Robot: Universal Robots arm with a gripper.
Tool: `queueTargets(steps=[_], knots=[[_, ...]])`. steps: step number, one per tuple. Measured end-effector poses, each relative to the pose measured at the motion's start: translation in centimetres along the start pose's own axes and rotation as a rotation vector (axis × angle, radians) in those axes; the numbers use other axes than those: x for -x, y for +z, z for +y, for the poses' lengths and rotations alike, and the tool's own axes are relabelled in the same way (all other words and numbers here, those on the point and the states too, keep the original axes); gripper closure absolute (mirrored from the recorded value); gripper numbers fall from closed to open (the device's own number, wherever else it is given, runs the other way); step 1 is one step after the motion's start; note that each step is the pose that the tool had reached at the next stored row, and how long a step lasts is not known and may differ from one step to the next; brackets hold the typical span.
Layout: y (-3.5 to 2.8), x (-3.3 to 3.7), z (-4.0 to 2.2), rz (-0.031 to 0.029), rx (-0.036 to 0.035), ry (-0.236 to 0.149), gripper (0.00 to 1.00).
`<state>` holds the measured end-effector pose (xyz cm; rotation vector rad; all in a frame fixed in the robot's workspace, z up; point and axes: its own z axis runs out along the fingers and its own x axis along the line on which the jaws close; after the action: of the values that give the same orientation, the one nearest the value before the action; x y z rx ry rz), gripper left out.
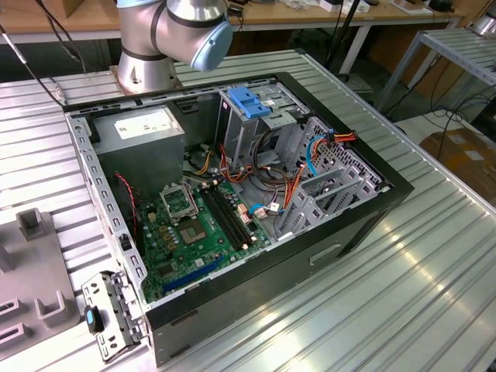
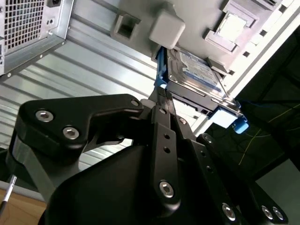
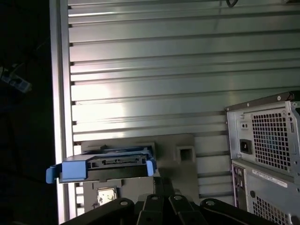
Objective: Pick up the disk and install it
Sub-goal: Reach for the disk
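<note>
Tool (image 2: 163,96) is over the disk (image 2: 199,70) w/ blue rails (image 3: 72,169), on a grey holder (image 3: 185,150) — can't tell if it's gripping.

ribbed metal table (image 1: 434,294) | on it: open computer case (image 1: 256,308); grey fixture plate (image 1: 37,267)

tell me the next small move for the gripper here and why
Probably ease the gripper down toward the disk before any lift. In the second wrist view it hangs over the disk, the disk is over the grey fixture, and I can't tell if the gripper has a hold on it.
</note>
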<state>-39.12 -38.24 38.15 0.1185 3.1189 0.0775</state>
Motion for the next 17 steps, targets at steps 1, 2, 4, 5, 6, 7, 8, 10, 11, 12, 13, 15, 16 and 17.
queueTargets(steps=[1,2,4,5,6,7,8,10,11,12,13,15,16,17], knots=[[0.0,-0.47,-0.04,0.0001,0.0005,0.0,0.89],[0.0,-0.91,-0.07,0.0,0.0009,0.0,0.89],[0.02,-1.89,-0.14,0.0,0.0017,0.0,0.89],[0.01,-2.35,-0.17,0.0002,0.002,0.0,0.89],[0.02,-2.89,-0.2,0.0001,0.0024,0.0,0.89],[0.03,-3.38,-0.23,0.0002,0.0027,0.0,0.89],[0.04,-3.99,-0.28,0.0002,0.0031,0.0,0.89],[0.05,-4.96,-0.34,0.0003,0.0038,0.0,0.89],[0.06,-5.44,-0.38,0.0002,0.0042,0.0,0.89],[0.06,-6.02,-0.42,0.0004,0.0046,0.0,0.89],[0.06,-6.34,-0.44,0.0004,0.0048,0.0,0.89],[0.06,-6.69,-0.47,0.0007,0.0049,0.0,0.89],[0.06,-6.69,-0.47,0.0006,0.0049,0.0,0.89],[0.06,-6.69,-0.47,0.0006,0.0049,0.0,0.89]])
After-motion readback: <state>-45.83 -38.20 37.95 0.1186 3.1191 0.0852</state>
